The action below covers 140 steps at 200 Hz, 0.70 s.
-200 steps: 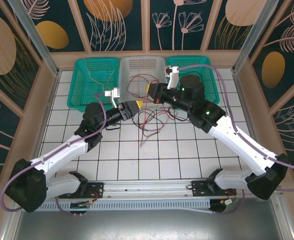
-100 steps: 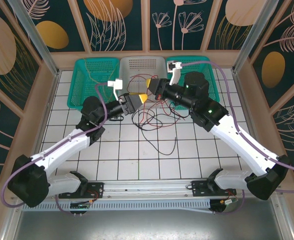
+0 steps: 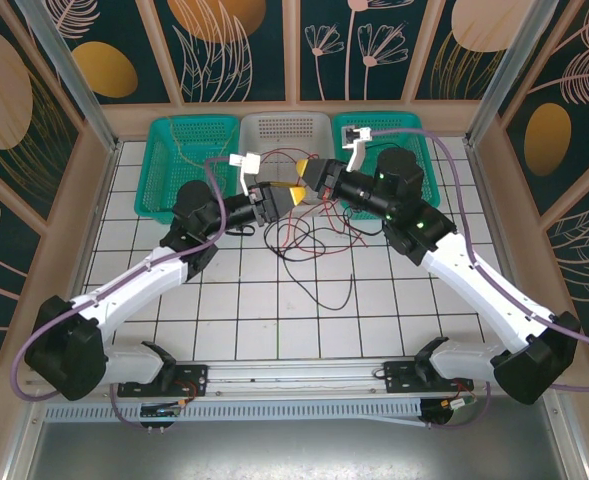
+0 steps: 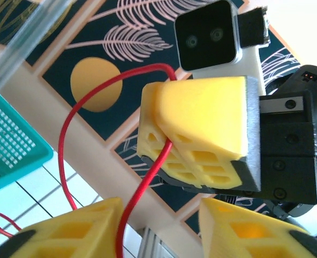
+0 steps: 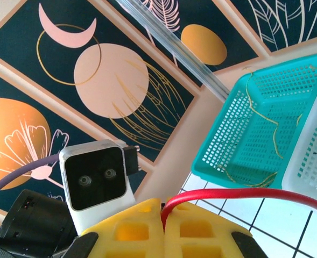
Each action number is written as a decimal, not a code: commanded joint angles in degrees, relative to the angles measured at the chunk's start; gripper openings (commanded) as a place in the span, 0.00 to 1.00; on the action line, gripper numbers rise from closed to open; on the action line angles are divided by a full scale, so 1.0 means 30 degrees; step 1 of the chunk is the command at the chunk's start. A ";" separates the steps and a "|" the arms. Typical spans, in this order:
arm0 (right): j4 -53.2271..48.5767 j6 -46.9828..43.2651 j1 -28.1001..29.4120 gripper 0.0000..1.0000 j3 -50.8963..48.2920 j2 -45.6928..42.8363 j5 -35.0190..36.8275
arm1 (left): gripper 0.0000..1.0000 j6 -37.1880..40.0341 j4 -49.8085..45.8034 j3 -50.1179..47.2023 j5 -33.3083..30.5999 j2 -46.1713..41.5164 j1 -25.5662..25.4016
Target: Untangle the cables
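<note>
Both arms meet over the far-middle of the worktop [image 3: 274, 320], just near of the white basket [image 3: 286, 130]. Right jaws are clamped fully on the red cable [image 5: 228, 194], holding a loop up off the tangle of red & black cables [image 3: 304, 240] on the tiles below, prob. to single out one strand. Left jaws stand part open right beside them, w/ the red cable running thru the gap, not pinched yet. This looks like a setup for a 2nd hold so the strand can be pulled free. A tan cable [image 5: 266, 115] already lies in the left green basket [image 5: 223, 129], so sorting seems partly done.
</note>
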 commanded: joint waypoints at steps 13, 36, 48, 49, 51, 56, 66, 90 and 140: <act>0.1086 0.0470 -0.0127 0.00 -0.0407 -0.0503 -0.0377 | 0.20 -0.0366 0.1035 0.1142 0.1814 0.0567 -0.0332; 0.0720 0.0337 -0.0337 0.06 -0.0566 -0.0770 -0.0116 | 0.00 0.0075 0.0537 0.1053 0.1283 0.0207 -0.0353; 0.0555 0.0302 -0.0548 0.15 -0.0778 -0.1027 0.0035 | 0.00 0.0402 0.0134 0.1026 0.0993 -0.0053 -0.0344; 0.0531 0.0309 -0.0572 0.16 -0.0799 -0.1043 0.0052 | 0.00 0.0407 0.0109 0.1026 0.0941 -0.0068 -0.0336; 0.0499 0.0314 -0.0605 0.19 -0.0829 -0.1077 0.0065 | 0.00 0.0499 0.0031 0.1026 0.0915 -0.0115 -0.0338; 0.0323 0.0239 -0.0704 0.27 -0.0901 -0.1164 0.0097 | 0.00 0.0624 -0.0171 0.1053 0.0835 -0.0175 -0.0355; -0.0246 -0.0035 -0.0859 0.40 -0.1038 -0.1369 0.0305 | 0.00 0.0960 -0.0801 0.1143 0.0566 -0.0334 -0.0330; -0.2582 -0.0735 -0.1681 0.63 -0.1838 -0.1924 0.1530 | 0.00 0.1483 -0.2183 0.2348 0.0467 -0.0639 -0.0337; -0.3058 0.0118 -0.3102 0.60 -0.6669 -0.1917 0.1306 | 0.00 0.1686 -0.3451 0.5015 0.0966 -0.1152 -0.0329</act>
